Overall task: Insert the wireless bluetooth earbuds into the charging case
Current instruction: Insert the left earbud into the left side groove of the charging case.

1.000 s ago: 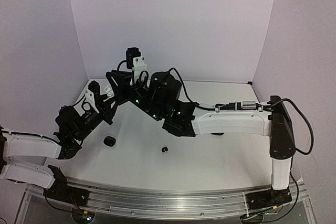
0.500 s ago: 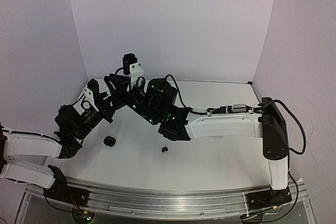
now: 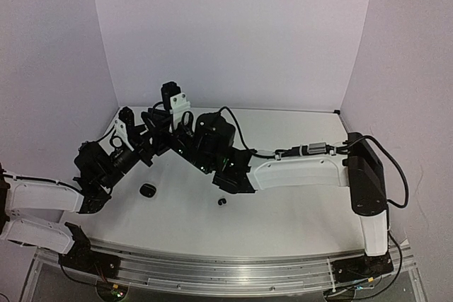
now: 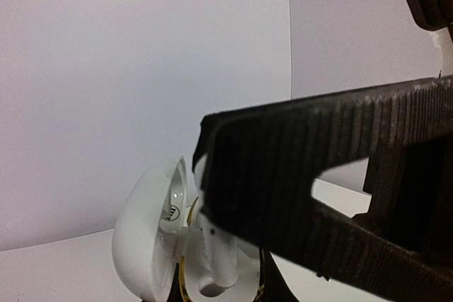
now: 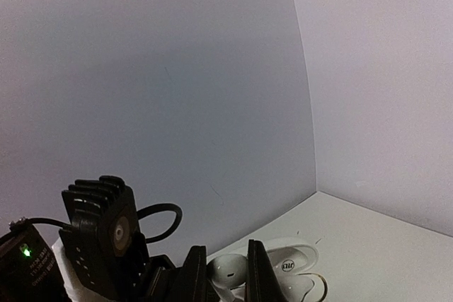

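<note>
The right gripper [image 5: 225, 279] pinches 1 white earbud [image 5: 228, 268] stem-down, just beside the open charging case [image 5: 291, 268] that the left gripper [image 3: 150, 131] clamps.

Soft even lilac-tinted light, faint shadows, slight overhead edge distortion, right gripper fingers [image 4: 297, 175] perhaps defocused
</note>
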Robot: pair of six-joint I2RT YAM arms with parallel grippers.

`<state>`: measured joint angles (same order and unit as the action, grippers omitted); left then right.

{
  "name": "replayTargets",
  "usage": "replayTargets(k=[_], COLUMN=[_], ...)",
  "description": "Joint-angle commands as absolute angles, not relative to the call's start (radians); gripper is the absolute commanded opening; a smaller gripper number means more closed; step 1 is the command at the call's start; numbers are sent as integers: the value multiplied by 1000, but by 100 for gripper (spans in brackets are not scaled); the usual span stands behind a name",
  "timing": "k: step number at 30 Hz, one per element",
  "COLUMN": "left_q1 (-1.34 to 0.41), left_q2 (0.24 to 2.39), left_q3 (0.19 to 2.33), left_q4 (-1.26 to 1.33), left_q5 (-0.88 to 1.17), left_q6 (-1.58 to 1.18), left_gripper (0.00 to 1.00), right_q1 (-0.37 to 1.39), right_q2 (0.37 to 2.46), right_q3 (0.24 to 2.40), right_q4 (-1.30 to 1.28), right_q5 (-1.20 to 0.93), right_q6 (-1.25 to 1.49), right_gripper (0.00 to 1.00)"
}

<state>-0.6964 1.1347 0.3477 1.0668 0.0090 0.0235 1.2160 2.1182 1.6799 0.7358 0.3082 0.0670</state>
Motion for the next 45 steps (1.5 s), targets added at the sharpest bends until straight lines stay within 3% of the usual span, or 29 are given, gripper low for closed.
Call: replayTargets(k=[1, 45], left_q1=[-690, -689], left_q2=[1134, 1110], left_q3=[402, 401], left_q4=[1118, 1170], left_q5=[26, 58], left_q6=[9, -53], left_gripper=[0, 0], right_q1=[1216, 1213], right_q2=[2113, 2129], right_q3=[1660, 1557], right_q4=[758, 844], right_q5=[328, 359], right_q6=[30, -77], right_gripper=[0, 0])
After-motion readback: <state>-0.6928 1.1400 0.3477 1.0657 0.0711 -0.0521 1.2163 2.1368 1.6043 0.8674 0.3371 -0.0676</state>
